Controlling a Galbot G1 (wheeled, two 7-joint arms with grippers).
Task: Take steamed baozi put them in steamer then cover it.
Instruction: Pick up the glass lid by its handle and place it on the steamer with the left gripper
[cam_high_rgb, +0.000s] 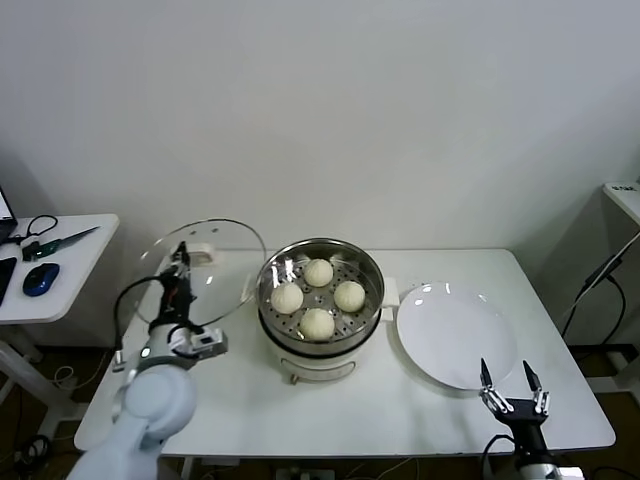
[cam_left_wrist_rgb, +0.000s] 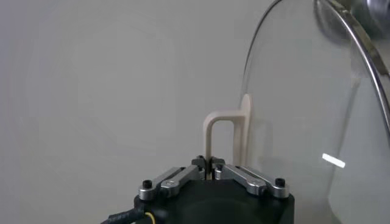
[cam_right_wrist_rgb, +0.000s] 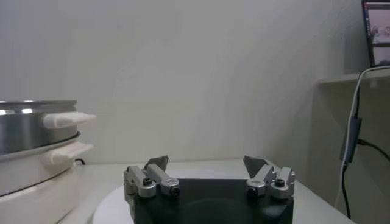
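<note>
Left wrist cam shows us the left gripper (cam_left_wrist_rgb: 210, 163) pinching the cover (cam_left_wrist_rgb: 317, 115) handle. Head cam: four steamed baozi (cam_high_rgb: 318, 298) in steamer (cam_high_rgb: 320, 262), plate (cam_high_rgb: 455, 333) beside; right gripper (cam_high_rgb: 511, 388) fingers spread.

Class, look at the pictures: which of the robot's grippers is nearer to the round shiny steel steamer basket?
Left. The left gripper holds the clear glass lid just beside the steel steamer basket; the right gripper waits open in front of the white plate.

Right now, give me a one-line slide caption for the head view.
Left gripper holds the glass cover tilted beside the steamer with four baozi; right gripper open near the plate.
</note>
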